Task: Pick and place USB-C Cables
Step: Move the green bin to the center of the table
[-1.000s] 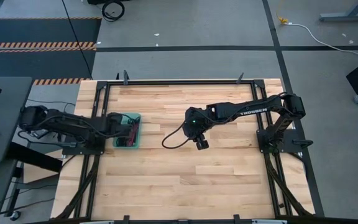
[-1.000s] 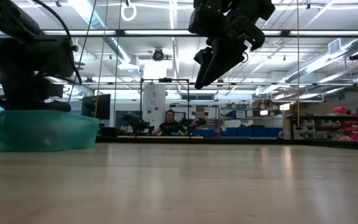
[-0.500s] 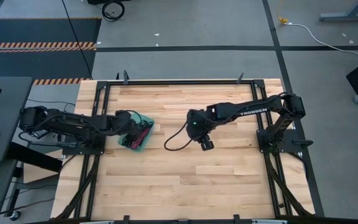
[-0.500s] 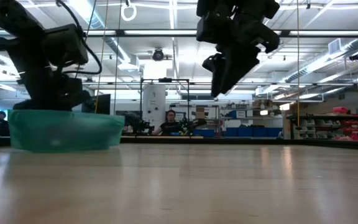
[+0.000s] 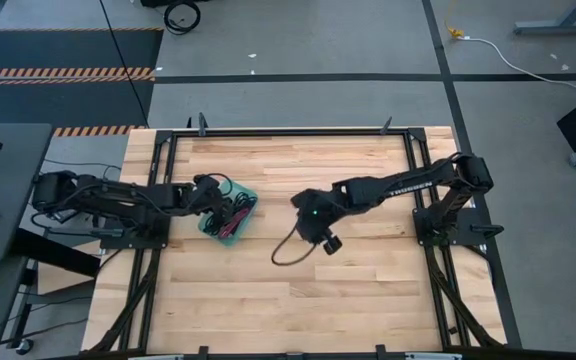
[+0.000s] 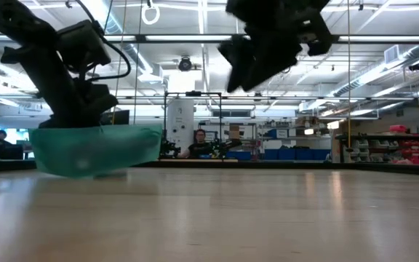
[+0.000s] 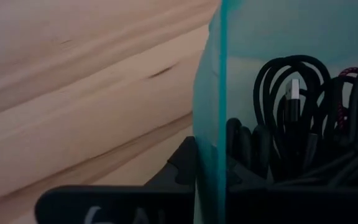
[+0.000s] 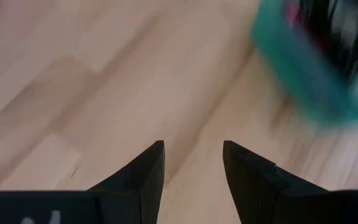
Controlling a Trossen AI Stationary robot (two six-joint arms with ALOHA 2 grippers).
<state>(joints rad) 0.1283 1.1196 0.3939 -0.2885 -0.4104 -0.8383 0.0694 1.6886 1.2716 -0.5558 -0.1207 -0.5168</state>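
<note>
Left gripper point(image 5: 208, 197): it is pinching the near wall of the teal tray point(image 7: 207, 112) — fingers closed down tight on the thin rim, one on each side.
Teal tray: it is sitting at about nine o'clock from the table's middle, turned askew to the boards; in the low view point(image 6: 97, 149) it is tilting, one end lifted off the wood.
USB-C cables point(image 5: 232, 213): they are lying bundled inside the tray — black coils, some with red showing; from the left wrist view point(image 7: 303, 118) a silver plug is standing among the black loops.
Right gripper point(image 5: 330, 243): it is hanging above bare wood just past the table's centre, toward four o'clock; its fingers point(image 8: 143, 171) are standing apart with nothing between them.
Gap between the two: the tray is lying at nine o'clock from the right gripper, near but not touching.
Table point(image 5: 298, 290): light wooden planks in a black frame.
Room behind: a person point(image 6: 198, 145) is sitting far off at a bench.
</note>
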